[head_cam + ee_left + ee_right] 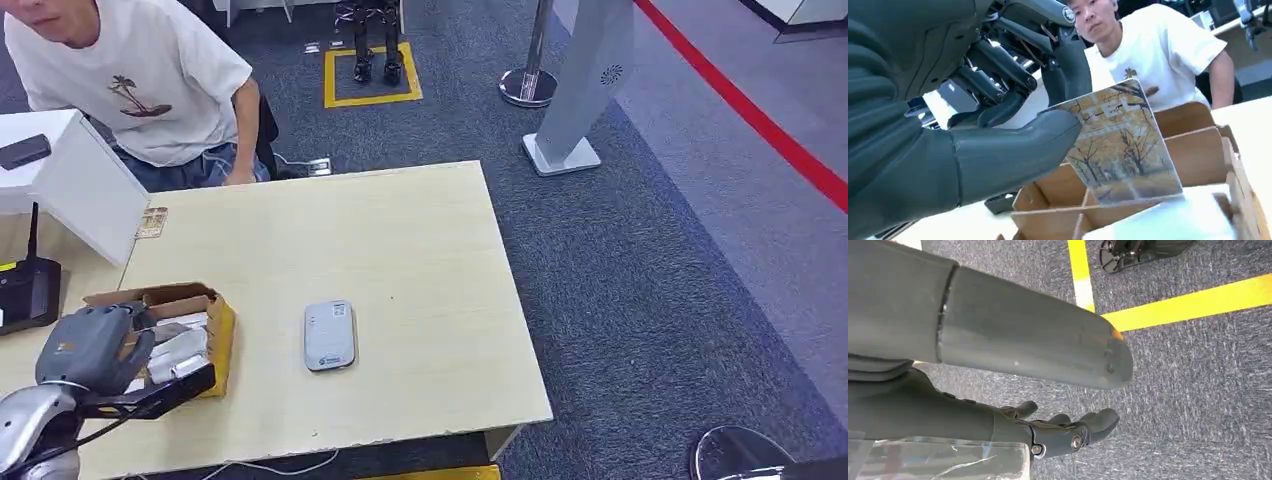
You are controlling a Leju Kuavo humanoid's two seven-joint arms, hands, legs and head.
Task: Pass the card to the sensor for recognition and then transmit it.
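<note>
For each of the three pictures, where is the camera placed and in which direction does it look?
Head view: high on the body, facing forward and down at the table, card box and sensor; left arm shows.
Left wrist view: behind the left robot hand, which pinches the card above the box; a person sits beyond.
Right wrist view: behind the right robot hand, facing carpet.
Head and left wrist views share the box and the person.

Seated person behind a pale wooden table in a carpeted room.
The person (140, 85) wears a white T-shirt; beside the table (420, 250) stand a stanchion base (527, 87), a white kiosk stand (585, 85), and what may be a black router (28, 290).
</note>
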